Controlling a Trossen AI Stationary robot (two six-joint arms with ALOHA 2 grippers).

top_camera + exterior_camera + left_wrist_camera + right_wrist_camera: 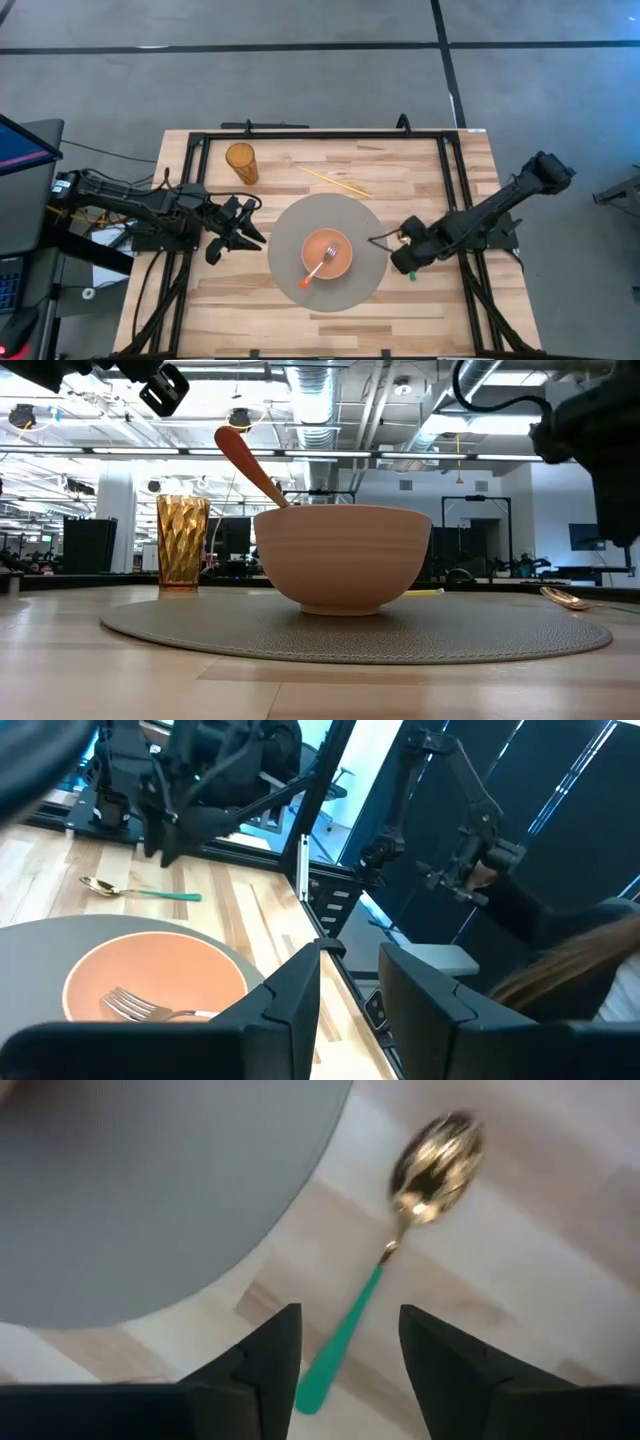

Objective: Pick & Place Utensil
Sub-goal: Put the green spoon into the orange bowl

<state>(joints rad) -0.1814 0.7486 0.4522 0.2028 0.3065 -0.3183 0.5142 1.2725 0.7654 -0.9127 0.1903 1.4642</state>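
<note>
From above, a fork is lying in an orange bowl on a round grey mat; the left hand is waiting beside the mat, and the right hand is hovering at the mat's other edge.

At surface level, the bowl is sitting centred, an amber cup behind it.

The left wrist is showing its fingers parted, gripping nothing.

The right wrist is showing open, empty fingers straddling a green-handled spoon lying on the surface. Closing squarely across the handle should work best.
</note>
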